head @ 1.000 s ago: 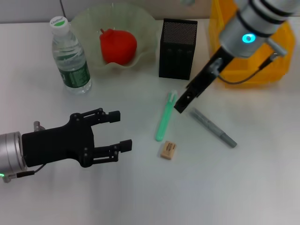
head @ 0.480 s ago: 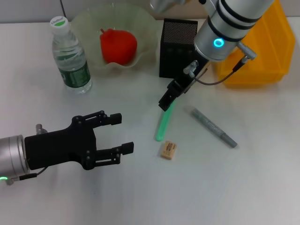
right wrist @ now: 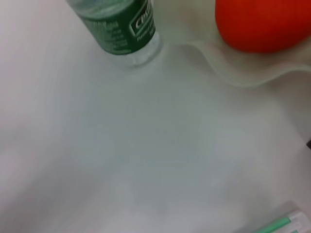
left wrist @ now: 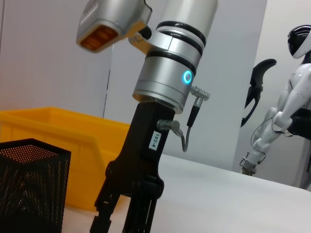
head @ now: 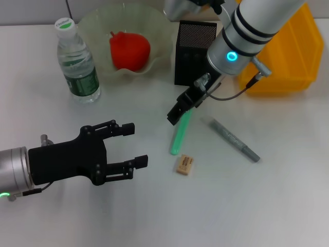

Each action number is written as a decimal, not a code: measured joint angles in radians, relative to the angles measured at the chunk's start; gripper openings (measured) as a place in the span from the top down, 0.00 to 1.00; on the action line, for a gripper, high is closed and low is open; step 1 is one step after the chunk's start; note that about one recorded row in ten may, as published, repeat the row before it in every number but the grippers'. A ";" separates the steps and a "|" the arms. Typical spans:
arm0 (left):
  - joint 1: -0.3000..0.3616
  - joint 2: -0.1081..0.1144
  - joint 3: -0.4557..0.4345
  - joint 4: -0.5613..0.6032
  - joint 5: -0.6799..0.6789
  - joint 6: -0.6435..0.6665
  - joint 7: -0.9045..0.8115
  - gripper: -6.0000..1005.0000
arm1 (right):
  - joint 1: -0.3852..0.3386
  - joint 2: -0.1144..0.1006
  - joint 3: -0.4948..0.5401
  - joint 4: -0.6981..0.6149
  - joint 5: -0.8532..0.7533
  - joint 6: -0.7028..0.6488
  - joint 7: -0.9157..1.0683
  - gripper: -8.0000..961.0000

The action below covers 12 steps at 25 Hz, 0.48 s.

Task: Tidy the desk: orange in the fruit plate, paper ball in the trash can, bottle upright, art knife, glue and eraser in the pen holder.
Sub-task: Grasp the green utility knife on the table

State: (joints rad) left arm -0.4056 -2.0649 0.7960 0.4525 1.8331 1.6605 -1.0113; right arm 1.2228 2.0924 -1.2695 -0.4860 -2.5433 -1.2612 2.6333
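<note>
Hovering at the green stick's [head: 180,133] far end, the right gripper [head: 176,115] shows unclear finger spacing; the stick's long axis runs toward the eraser [head: 184,165]. The left gripper [head: 131,145] waits open.

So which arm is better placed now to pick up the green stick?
The right arm. Its tool sits directly over the upper end of the green stick, while the left tool is open and off to the side.

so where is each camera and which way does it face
Head: on the robot's head, looking down at the table; both arms show, left tool and right tool.
Left wrist: low over the table, facing the right arm, pen holder and trash can.
Right wrist: looks down at bottle and orange; no body.
Head and right wrist share bottle and orange.
</note>
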 joint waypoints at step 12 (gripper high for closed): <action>-0.001 -0.001 0.000 -0.012 -0.002 0.000 0.013 0.20 | -0.007 0.000 -0.236 0.014 0.119 0.072 0.001 0.22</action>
State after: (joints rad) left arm -0.4065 -2.0658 0.7961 0.4410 1.8312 1.6609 -0.9979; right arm 1.2163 2.0924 -1.5052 -0.4724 -2.4243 -1.1890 2.6347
